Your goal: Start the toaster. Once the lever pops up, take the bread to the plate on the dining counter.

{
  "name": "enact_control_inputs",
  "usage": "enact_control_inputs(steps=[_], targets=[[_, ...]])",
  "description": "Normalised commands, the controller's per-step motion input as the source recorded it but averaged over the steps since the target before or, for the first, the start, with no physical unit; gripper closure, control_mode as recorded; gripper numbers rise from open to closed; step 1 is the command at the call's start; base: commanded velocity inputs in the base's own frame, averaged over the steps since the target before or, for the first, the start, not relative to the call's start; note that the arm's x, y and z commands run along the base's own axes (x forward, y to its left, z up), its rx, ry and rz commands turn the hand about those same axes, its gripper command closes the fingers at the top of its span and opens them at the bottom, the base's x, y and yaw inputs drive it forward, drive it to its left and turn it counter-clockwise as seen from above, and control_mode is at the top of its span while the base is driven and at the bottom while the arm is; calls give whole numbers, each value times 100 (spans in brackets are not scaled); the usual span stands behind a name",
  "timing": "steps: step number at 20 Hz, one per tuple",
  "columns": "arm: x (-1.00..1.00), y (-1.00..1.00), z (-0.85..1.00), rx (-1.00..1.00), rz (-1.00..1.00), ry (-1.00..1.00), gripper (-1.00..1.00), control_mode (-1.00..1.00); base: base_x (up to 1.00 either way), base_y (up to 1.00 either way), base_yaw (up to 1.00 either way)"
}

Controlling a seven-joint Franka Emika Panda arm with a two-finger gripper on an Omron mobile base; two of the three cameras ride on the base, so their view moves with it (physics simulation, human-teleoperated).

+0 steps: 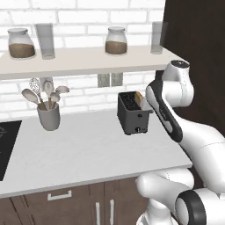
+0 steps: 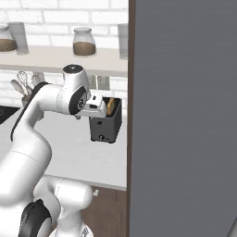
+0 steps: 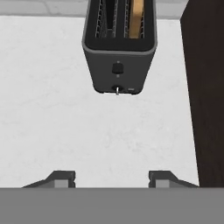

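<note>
Left base view, toaster: the dark toaster (image 1: 133, 113) stands on the white worktop (image 1: 88, 154) near its right end, below the shelf (image 1: 83, 61).
Left base view, bread: a tan slice (image 1: 139, 99) sticks up out of the toaster's right-hand slot, just beside the white arm.
Left base view, other things: a grey utensil cup (image 1: 48, 115) stands well to the left; jars (image 1: 116, 41) and glasses sit on the shelf.
Right base view, toaster: the toaster (image 2: 106, 121) sits just left of a tall dark panel (image 2: 185, 115), with the bread (image 2: 110, 106) showing at its top.
Right base view, hand: the arm's hand reaches in over the toaster's near side.
Hand view, gripper: the gripper (image 3: 112, 178) hangs above bare worktop short of the toaster, fingers (image 3: 61, 178) spread apart with nothing between them.
Hand view, toaster: front knob (image 3: 117, 68) faces the camera; the bread stands in the right slot.
</note>
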Motion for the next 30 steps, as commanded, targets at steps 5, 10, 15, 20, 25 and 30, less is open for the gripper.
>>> enact_control_inputs(steps=[5, 10, 15, 20, 25, 30], targets=[[10, -8, -17, 0, 0, 0, 100, -100, 0, 0, 0], [26, 0, -13, 0, 0, 0, 100, -100, 0, 0, 0], [34, 0, -15, 0, 0, 0, 100, -100, 0, 0, 0], [35, 0, -22, 0, 0, 0, 100, -100, 0, 0, 0], [35, 0, -27, 0, 0, 0, 100, -100, 0, 0, 0], [39, 0, -23, 0, 0, 0, 100, -100, 0, 0, 0]])
